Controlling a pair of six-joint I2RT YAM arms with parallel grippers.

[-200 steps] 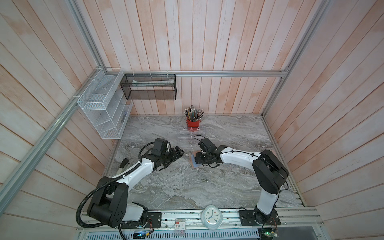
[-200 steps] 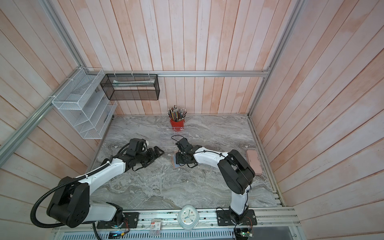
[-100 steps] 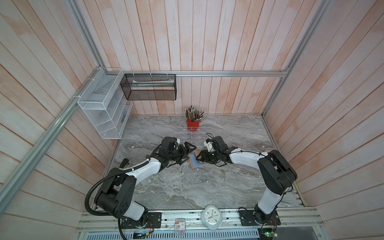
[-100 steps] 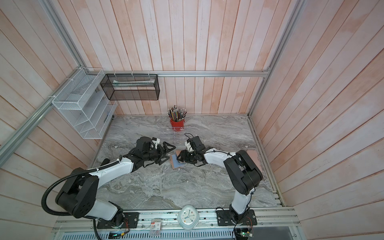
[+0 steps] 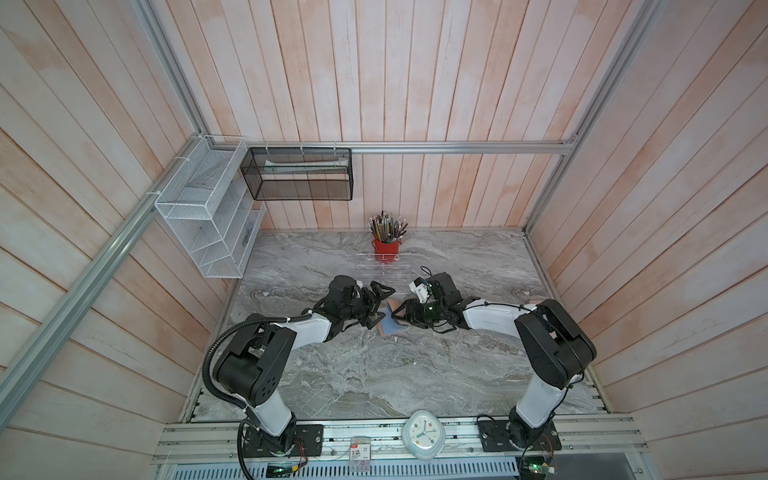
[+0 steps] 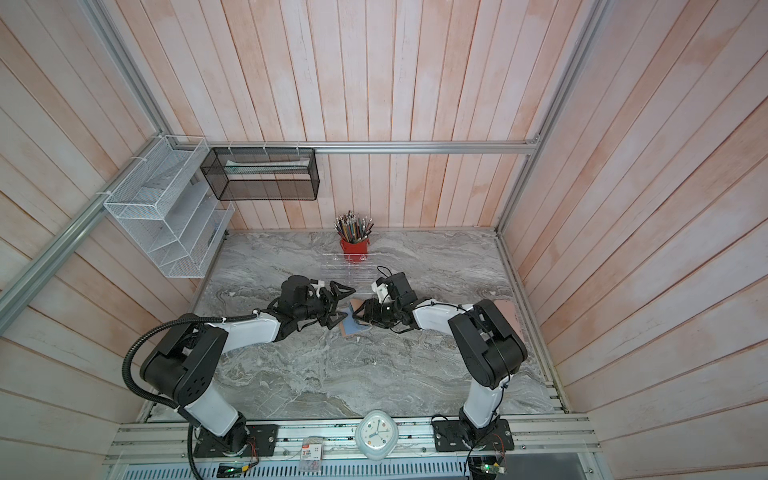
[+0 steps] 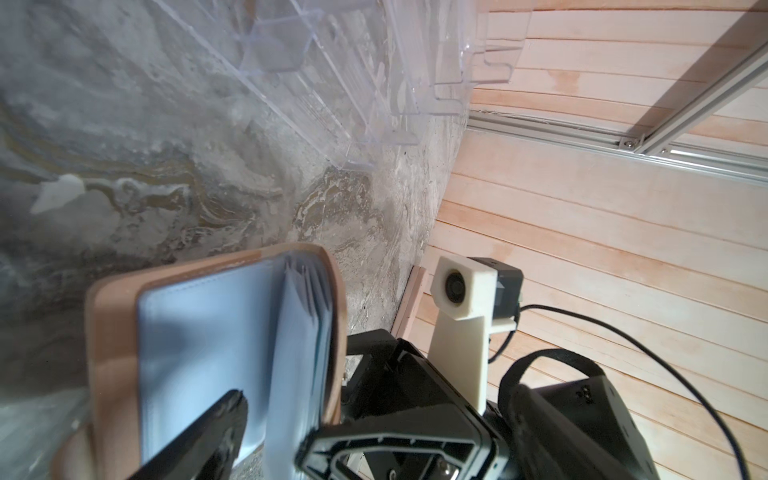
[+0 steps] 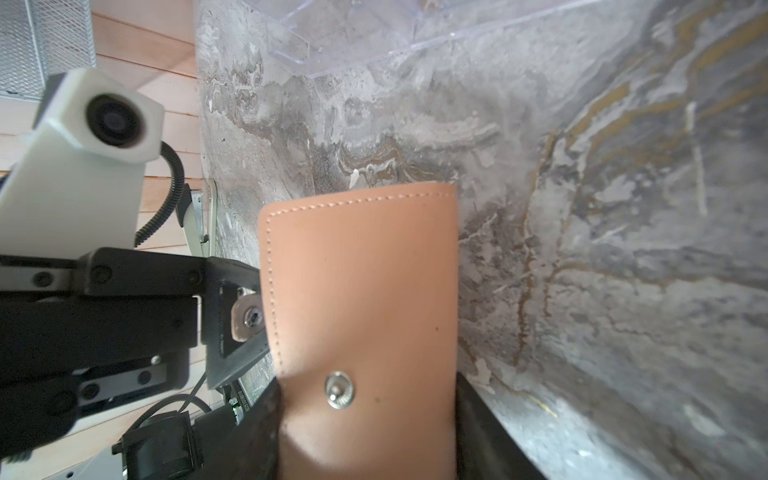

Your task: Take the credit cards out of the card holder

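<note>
The card holder [image 5: 390, 321] is sitting in the middle of the marble table [image 5: 374, 374], between my two grippers and just in front of the clear acrylic rack [image 5: 380, 270]. It is standing open like a small book. In the left wrist view I am seeing its pale blue sleeves [image 7: 199, 332] fanning out, but I cannot see any of the credit cards from here.

I am judging it as light and soft. The leather-like cover will bend, the plastic sleeves are floppy and probably slippery, and the cards should be thin and stiff. So I am planning to keep one cover pinned and to take each card by its free edge, not by the sleeve.

The right gripper [image 5: 401, 313] is clamping one tan cover, the one with the snap button [image 8: 340, 390]. The left gripper [image 5: 380, 307] is spread fully and holding nothing, with one finger [image 7: 216, 432] hovering just over the sleeves.

Compared with one second ago, the left arm is now close to the holder instead of well apart. The holder is also raised open, where it was lying flatter before.
</note>
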